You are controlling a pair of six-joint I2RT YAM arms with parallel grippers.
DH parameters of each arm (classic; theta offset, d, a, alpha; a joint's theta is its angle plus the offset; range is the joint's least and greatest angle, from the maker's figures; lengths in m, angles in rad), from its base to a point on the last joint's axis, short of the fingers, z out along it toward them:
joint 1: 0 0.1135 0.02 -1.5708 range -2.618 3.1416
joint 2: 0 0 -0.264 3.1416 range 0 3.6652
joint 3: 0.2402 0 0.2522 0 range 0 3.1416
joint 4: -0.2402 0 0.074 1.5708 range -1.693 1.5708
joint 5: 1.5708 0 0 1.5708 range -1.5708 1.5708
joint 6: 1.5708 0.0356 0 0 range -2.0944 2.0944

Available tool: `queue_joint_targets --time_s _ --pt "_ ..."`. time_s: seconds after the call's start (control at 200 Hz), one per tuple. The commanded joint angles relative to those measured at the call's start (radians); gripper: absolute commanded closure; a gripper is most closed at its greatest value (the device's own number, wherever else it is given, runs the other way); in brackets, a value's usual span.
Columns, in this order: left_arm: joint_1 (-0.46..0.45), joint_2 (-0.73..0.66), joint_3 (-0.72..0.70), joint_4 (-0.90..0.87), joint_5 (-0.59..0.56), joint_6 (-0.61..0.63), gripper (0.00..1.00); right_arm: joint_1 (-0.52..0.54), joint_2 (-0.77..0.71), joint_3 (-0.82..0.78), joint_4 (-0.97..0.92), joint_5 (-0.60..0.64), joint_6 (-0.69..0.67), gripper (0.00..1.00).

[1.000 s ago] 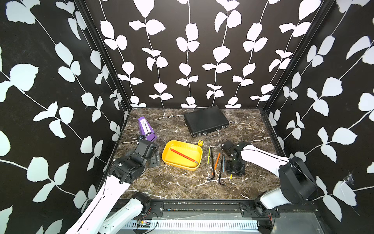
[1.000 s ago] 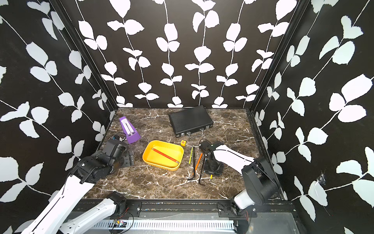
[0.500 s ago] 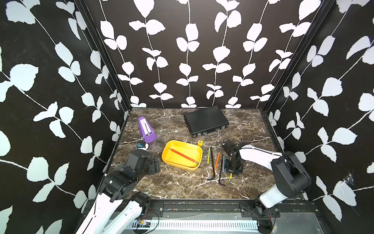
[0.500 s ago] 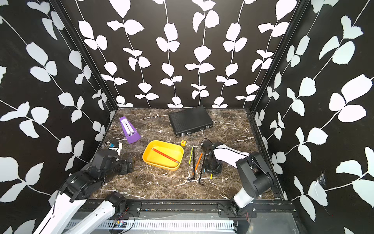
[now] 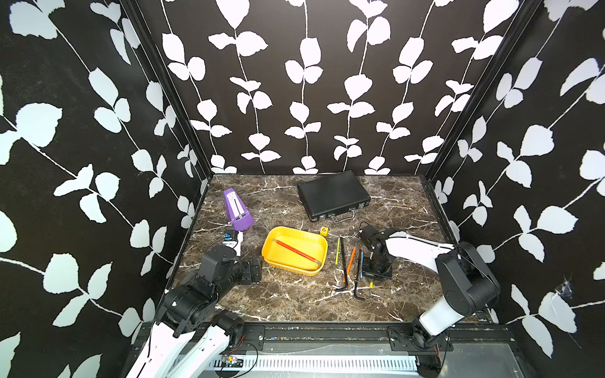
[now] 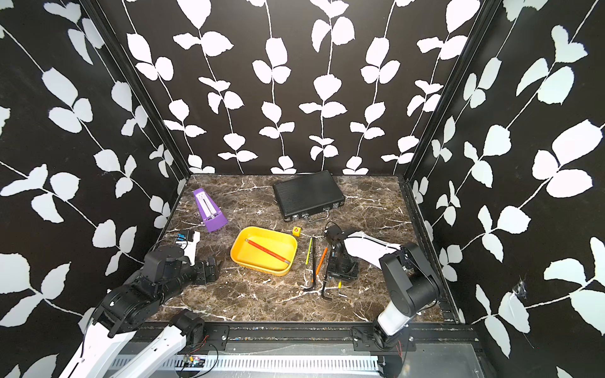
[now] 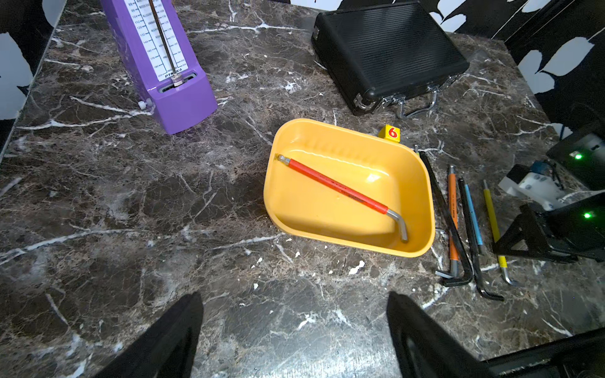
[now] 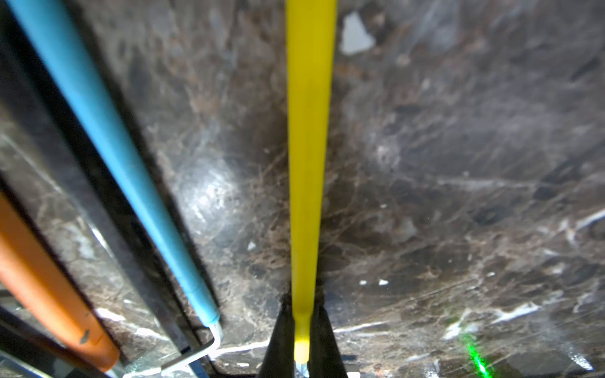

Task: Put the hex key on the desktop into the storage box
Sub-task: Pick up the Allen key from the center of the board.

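Quick update: finally pinched. Gone from half apart to squeezed tight on the yellow hex key [image 8: 309,163] within the last second, with the right gripper [image 8: 301,314] parked in the same spot as before. Gripping down near the bent end, so most of the sleeve pokes out ahead of the jaws.

Looks to be lying flat on the desktop [image 5: 294,304] for now, not lifted. Sits just beside the blue hex key [image 8: 113,157], with that and the orange hex key [image 8: 42,271] between it and the storage box [image 5: 288,261]. Already got a red hex key [image 5: 296,251] lying diagonally in there.

Meanwhile, pulled the left gripper [image 7: 294,327] back toward the front-left corner, jaws wide apart, nothing in them.

So, grasp probably done. Next up: lifting straight off the marble and carrying across to the box. Might swing a bit, being held so near one end.
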Motion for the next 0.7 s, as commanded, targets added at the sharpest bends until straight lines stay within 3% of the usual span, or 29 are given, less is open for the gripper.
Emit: queue_joint_targets --time_s 0.0,0.49,0.695 --pt "-0.002 -0.004 -0.010 0.018 0.005 0.011 0.11 -0.004 0.035 -0.010 -0.001 0.115 -0.033 1.00" --pt "-0.002 -0.004 -0.013 0.022 0.008 0.011 0.12 -0.003 -0.053 0.169 -0.159 0.188 -0.120 1.00" --pt "-0.002 -0.002 -0.013 0.022 0.012 0.013 0.12 0.023 -0.047 0.307 -0.184 0.166 -0.261 1.00"
